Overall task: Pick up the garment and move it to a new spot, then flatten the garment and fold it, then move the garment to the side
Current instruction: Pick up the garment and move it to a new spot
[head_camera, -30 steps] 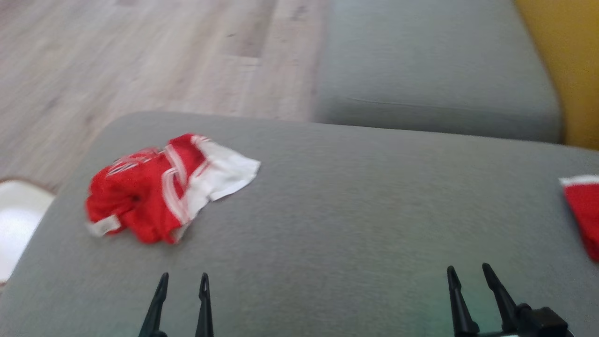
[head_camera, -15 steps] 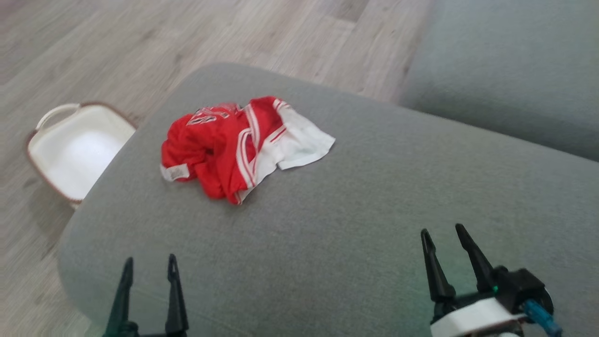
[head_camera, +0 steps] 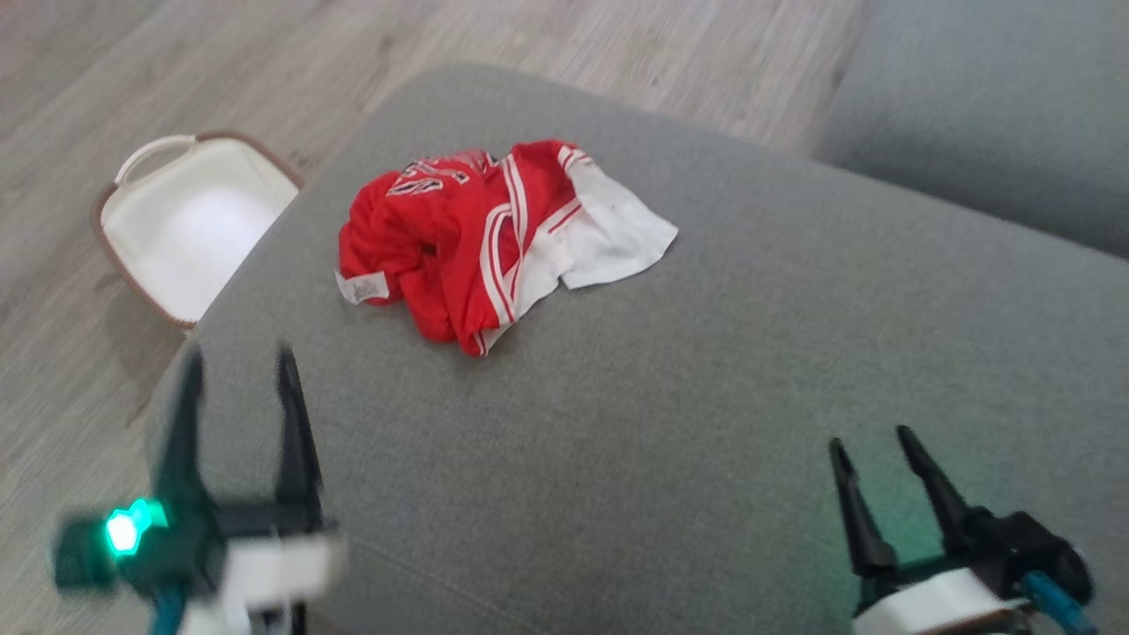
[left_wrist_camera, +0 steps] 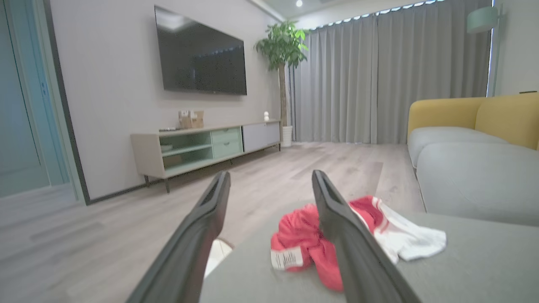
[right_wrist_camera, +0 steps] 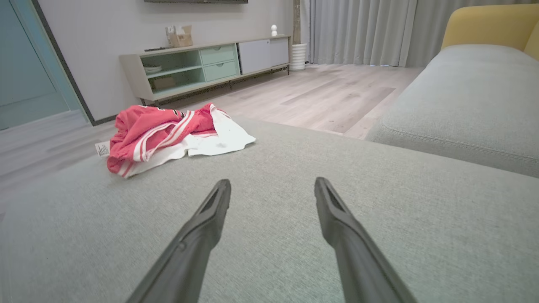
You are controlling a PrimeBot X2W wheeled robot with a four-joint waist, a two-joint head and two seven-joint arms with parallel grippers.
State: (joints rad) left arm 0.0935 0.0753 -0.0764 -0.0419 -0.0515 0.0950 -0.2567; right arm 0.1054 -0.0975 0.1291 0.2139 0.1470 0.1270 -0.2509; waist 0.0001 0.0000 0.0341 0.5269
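Note:
A crumpled red and white garment (head_camera: pixel 481 238) lies on the grey cushion (head_camera: pixel 706 370), near its far left end; it also appears in the left wrist view (left_wrist_camera: pixel 303 240) and the right wrist view (right_wrist_camera: pixel 164 132). A white label sticks out at its left edge. My left gripper (head_camera: pixel 238 362) is open and blurred at the cushion's near left edge, short of the garment, with nothing between its fingers. My right gripper (head_camera: pixel 873 438) is open over the cushion's near right part, well away from the garment, and holds nothing.
A white basket (head_camera: pixel 190 234) with a brown rim stands on the wooden floor (head_camera: pixel 265 53) left of the cushion. A second grey cushion (head_camera: pixel 997 115) lies at the far right. The left wrist view shows a TV cabinet (left_wrist_camera: pixel 202 145) and a yellow sofa back (left_wrist_camera: pixel 476 115).
The camera has swung left and down, bringing the basket into view. My left gripper has risen toward the garment's side of the cushion. The garment lies as before.

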